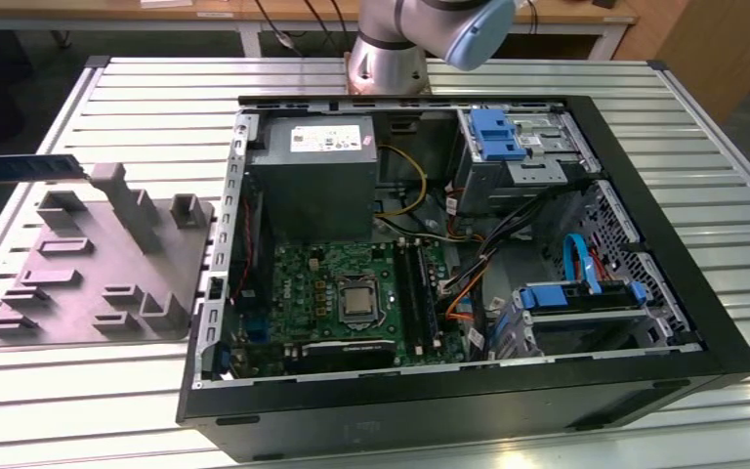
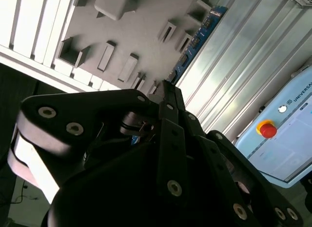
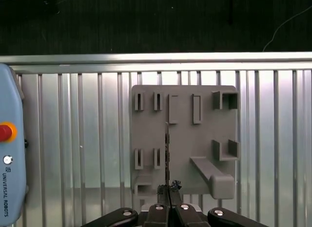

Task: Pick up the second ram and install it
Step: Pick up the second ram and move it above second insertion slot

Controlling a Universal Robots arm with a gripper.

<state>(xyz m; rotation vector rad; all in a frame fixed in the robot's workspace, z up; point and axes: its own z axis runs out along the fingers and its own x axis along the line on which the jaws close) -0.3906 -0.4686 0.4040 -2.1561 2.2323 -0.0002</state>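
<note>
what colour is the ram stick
The ram stick is blue; it shows best in the second wrist view.

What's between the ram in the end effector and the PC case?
Exterior view: the gray slotted fixture with its uprights stands between the second ram, gripped by the end effector, and the open PC case.

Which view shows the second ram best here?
Second wrist view: the second ram shows its blue face, held by the gripper. First wrist view sees it edge-on; exterior view, a small strip at its left.
</note>
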